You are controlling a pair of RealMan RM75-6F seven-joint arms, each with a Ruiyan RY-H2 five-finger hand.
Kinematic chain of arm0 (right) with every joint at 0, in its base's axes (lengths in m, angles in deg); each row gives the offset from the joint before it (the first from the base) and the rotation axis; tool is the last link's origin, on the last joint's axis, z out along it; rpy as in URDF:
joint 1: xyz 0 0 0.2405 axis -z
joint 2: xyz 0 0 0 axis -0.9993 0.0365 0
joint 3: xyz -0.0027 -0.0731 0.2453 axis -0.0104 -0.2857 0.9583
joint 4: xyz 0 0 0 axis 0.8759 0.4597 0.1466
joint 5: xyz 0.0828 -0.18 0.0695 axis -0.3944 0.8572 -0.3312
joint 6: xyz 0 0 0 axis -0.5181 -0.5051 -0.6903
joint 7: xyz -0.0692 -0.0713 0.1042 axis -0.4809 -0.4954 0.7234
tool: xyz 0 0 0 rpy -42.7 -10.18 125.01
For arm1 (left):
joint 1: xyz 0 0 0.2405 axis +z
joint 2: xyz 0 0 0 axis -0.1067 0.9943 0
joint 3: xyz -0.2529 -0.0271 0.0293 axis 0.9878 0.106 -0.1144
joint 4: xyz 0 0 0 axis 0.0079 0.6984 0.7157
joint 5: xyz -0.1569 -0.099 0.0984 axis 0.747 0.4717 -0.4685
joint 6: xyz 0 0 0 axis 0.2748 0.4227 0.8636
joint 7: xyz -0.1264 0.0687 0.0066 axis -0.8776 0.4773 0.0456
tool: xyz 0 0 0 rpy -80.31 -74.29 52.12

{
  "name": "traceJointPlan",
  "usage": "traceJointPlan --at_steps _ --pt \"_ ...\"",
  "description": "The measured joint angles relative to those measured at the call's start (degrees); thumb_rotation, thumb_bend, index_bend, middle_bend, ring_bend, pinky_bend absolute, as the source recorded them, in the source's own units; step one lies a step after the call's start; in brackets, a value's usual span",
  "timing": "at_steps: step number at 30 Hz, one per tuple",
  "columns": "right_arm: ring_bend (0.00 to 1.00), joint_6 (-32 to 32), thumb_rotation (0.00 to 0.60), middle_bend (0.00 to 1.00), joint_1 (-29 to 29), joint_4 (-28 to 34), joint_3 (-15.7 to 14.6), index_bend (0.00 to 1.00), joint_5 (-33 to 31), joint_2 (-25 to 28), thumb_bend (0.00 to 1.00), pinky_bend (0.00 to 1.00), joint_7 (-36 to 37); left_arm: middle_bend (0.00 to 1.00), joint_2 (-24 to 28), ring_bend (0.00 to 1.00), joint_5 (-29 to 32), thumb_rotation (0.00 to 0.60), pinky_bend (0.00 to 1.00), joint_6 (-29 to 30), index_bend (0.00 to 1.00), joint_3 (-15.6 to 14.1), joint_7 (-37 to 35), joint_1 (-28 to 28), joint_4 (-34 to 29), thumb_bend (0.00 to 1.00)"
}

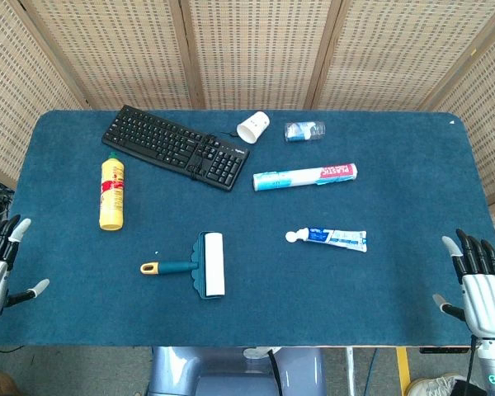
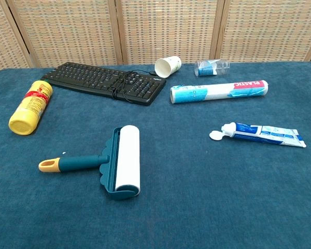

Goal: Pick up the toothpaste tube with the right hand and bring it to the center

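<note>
A white and blue toothpaste tube (image 1: 330,238) lies flat on the blue table cloth, right of centre, its cap end pointing left; the chest view shows the tube (image 2: 264,134) at the right. My right hand (image 1: 478,285) hovers at the table's right front corner, fingers spread, holding nothing, well to the right of the tube. My left hand (image 1: 0,262) is at the left front edge, fingers apart and empty. Neither hand appears in the chest view.
A lint roller (image 1: 200,265) lies front centre. A yellow bottle (image 1: 111,192) lies at the left, a black keyboard (image 1: 175,147) behind it. A tipped paper cup (image 1: 253,127), a small clear bottle (image 1: 304,130) and a plastic wrap roll (image 1: 305,176) lie at the back.
</note>
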Motion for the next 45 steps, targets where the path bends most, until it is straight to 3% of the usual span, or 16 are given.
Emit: traceJointPlan --at_steps 10,14,17,19,22,27,35,45 --pt "0.0 -1.3 0.6 0.0 -0.7 -0.2 -0.1 0.0 0.2 -0.7 0.0 0.0 0.6 0.0 0.3 0.0 0.8 0.6 0.0 -0.2 0.0 0.3 -0.5 0.0 -0.3 0.0" --pt "0.0 -4.6 0.6 0.02 -2.9 -0.4 0.5 0.02 0.0 -1.8 0.0 0.0 0.7 0.0 0.0 0.0 1.3 0.6 0.0 -0.7 0.0 0.6 -0.4 -0.3 -0.2 0.0" --pt "0.09 -9.1 0.6 0.14 -6.0 -0.6 1.6 0.11 -1.2 -3.1 0.0 0.14 -0.2 0.0 -0.5 0.0 1.5 0.6 0.0 -1.4 0.0 0.8 -0.1 -0.8 0.2 0.0" --pt "0.18 -12.3 0.6 0.21 -8.5 -0.8 2.8 0.18 -2.7 -4.5 0.0 0.26 -1.5 0.0 -1.2 0.0 1.7 0.6 0.0 -2.1 0.0 0.9 0.2 -1.2 1.0 0.0" --pt "0.24 -17.5 0.6 0.27 -13.0 -1.4 4.9 0.24 -6.8 -8.1 0.03 0.32 -4.6 0.0 -2.4 0.0 2.1 0.6 0.0 -3.1 0.0 1.0 0.6 -1.8 2.4 0.0" --pt "0.27 -24.3 0.6 0.31 -18.8 -4.2 7.0 0.32 -14.1 -14.5 0.17 0.34 -11.9 0.0 -3.5 0.0 2.6 0.6 0.0 -3.7 0.0 1.3 0.5 -2.3 3.7 0.0" --pt "0.29 -28.9 0.6 0.33 -23.4 -9.1 8.2 0.34 -21.3 -21.5 0.24 0.36 -18.9 0.0 -3.9 0.0 4.0 0.6 0.0 -4.7 0.0 1.6 0.7 -2.6 4.4 0.0" --pt "0.33 -30.7 0.6 0.37 -26.4 -14.8 9.5 0.37 -25.8 -25.7 0.31 0.4 -21.1 0.0 -4.5 0.0 5.1 0.6 0.0 -6.1 0.0 1.7 1.5 -3.1 4.9 0.0"
